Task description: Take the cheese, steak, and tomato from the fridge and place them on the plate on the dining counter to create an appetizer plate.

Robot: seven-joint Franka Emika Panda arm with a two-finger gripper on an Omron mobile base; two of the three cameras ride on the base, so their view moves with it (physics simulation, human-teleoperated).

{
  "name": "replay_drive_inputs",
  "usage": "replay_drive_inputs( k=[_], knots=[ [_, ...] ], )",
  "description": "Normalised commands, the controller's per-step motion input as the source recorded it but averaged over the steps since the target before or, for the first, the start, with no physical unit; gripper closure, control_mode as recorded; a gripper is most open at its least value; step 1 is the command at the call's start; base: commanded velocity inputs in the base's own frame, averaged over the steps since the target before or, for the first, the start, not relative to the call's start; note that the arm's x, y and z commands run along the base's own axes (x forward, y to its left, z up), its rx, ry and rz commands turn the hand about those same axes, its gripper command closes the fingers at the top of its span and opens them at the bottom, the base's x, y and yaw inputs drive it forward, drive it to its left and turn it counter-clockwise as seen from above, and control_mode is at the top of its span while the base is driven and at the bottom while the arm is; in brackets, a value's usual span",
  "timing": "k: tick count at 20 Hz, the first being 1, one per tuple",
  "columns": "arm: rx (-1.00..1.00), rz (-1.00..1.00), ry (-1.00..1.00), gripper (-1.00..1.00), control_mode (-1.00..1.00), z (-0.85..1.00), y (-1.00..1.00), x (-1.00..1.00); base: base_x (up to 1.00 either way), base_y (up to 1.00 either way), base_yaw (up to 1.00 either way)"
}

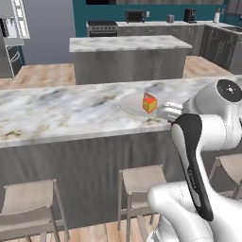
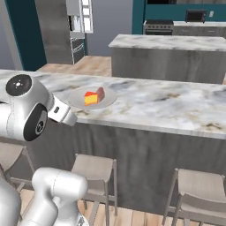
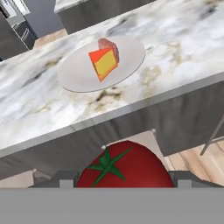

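Tomato (image 3: 124, 168): pinched in the pincer (image 3: 124, 183), bottom centre.
Cheese (image 3: 104, 64): set on plate (image 3: 74, 76), upper centre.
Steak (image 3: 107, 44): touched by cheese.
Plate: carried by table (image 3: 175, 57).

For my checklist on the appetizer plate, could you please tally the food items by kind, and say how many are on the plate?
Cheese: 1, on the plate
Steak: 1, on the plate behind the cheese
Tomato: 1, between the gripper's fingertips, not yet over the dining counter
Total: 3 food items, 2 on the plate
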Motion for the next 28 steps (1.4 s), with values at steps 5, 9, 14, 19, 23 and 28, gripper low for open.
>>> replay_drive_inputs(
  k=[5,9,14,19,23,28],
  knots=[
    [0.00,-0.02,0.00,1.00,-1.00,0.00,0.26,0.59,0.00,0.00,0.00],
    [0.00,0.00,0.00,1.00,-1.00,0.04,0.32,0.59,0.00,0.00,0.00],
    [0.00,-0.01,0.04,1.00,-1.00,0.15,0.28,0.58,0.00,0.00,0.00],
    [0.00,-0.08,0.17,1.00,-1.00,0.05,0.10,0.79,0.00,0.00,0.00],
    [0.00,-0.10,0.15,1.00,-1.00,0.00,0.00,0.84,0.00,0.00,0.00],
    [0.00,-0.10,0.13,1.00,-1.00,-0.02,0.00,0.77,0.00,0.00,0.00]
  ],
)
